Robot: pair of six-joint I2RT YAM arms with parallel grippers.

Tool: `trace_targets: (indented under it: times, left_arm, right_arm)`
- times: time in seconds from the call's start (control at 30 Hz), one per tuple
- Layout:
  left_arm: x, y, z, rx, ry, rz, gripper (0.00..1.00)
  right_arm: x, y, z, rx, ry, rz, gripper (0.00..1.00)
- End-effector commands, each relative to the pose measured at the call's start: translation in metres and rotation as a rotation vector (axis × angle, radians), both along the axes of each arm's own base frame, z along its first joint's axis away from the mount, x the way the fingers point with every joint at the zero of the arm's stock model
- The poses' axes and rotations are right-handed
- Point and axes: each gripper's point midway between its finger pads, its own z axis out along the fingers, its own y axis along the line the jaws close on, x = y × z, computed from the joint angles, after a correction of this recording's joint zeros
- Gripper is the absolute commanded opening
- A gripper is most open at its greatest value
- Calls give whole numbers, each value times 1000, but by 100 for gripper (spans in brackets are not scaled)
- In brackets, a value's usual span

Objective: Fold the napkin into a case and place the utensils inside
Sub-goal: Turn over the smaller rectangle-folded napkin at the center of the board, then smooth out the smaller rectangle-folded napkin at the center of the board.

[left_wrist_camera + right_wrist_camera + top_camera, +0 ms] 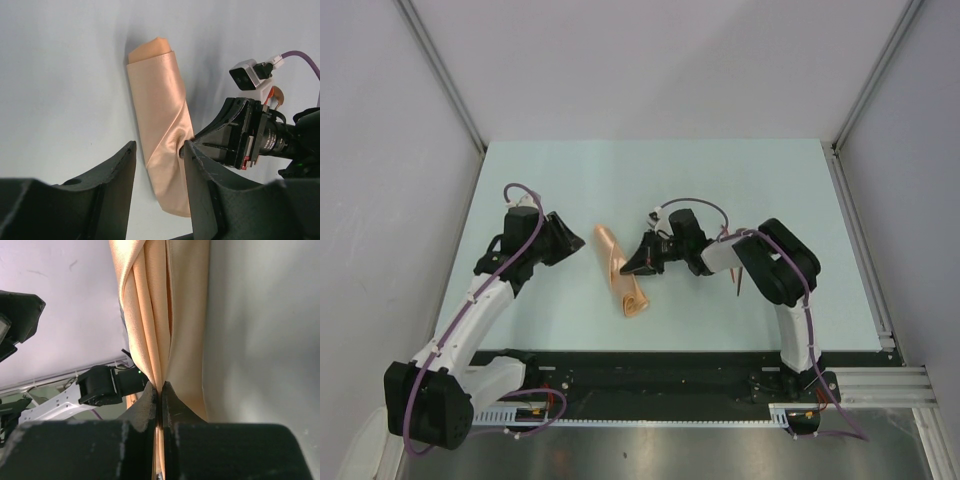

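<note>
- Left pincer [563, 240] [159, 147]: black, two-fingered; released, fingers partly open with nothing gripped between them; held just left of the cloth and aimed at it.
- Peach-orange cloth napkin [623, 275] [159, 95] [150, 315]: soft, plain, satin-sheened; folded into a long narrow strip with a diagonal twist across its middle; laid on the tabletop between the two arms, slanting from far left to near right.
- Right pincer [628, 267] [192, 141] [160, 388]: black, two-fingered; clenched on a gathered fold at the right edge of the napkin, about midway along the strip, fingertips pressed together on the cloth.
- Reddish-brown wood-like utensil [739, 282]: thin stick, seen on the tabletop beneath the right arm, well apart from the napkin; mostly hidden, so its kind cannot be told.
- Pale mint-green tabletop [720, 180]: flat, carrying all items listed.
</note>
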Motion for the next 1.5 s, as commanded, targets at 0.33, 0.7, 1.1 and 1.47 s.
trace_targets:
  times: [0.33, 0.7, 1.1, 1.47]
  left_arm:
    - [13, -20, -12, -53, -13, -94, 50]
    - [30, -59, -30, -67, 74, -174, 50]
    - [85, -110, -53, -105, 147, -245, 39]
    - [117, -117, -86, -63, 205, -211, 30]
  right_arm:
    - [17, -30, 0, 103, -46, -8, 6]
    - [35, -87, -30, -87, -80, -48, 51]
    - [9, -99, 14, -595, -445, 94, 68]
    - [-40, -92, -18, -526, -397, 145, 27]
